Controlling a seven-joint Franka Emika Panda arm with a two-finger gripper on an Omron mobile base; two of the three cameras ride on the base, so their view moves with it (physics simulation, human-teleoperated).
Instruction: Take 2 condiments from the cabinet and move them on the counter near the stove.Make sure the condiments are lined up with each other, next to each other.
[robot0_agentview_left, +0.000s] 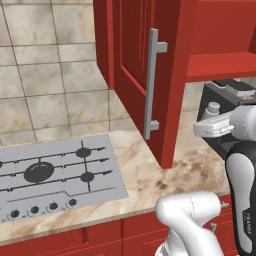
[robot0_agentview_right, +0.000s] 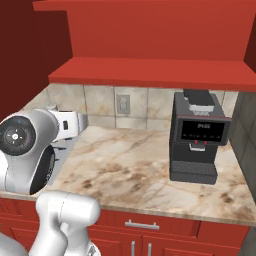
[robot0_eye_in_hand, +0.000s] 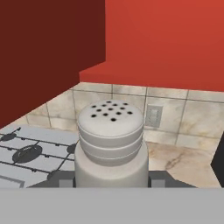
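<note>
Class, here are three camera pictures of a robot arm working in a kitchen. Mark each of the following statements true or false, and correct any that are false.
1. The gripper is shut on the grey-white shaker. True.
2. The shaker stands on the cabinet shelf. False: it is held in the air below the red shelf.
3. The cabinet door stands open, its silver bar handle facing the left base camera. True.
4. A pot sits on the stove. False: the burners carry nothing.
5. A black coffee machine stands on the counter. True.
6. The shaker's top is smooth and unbroken. False: it has small dark holes.
</note>
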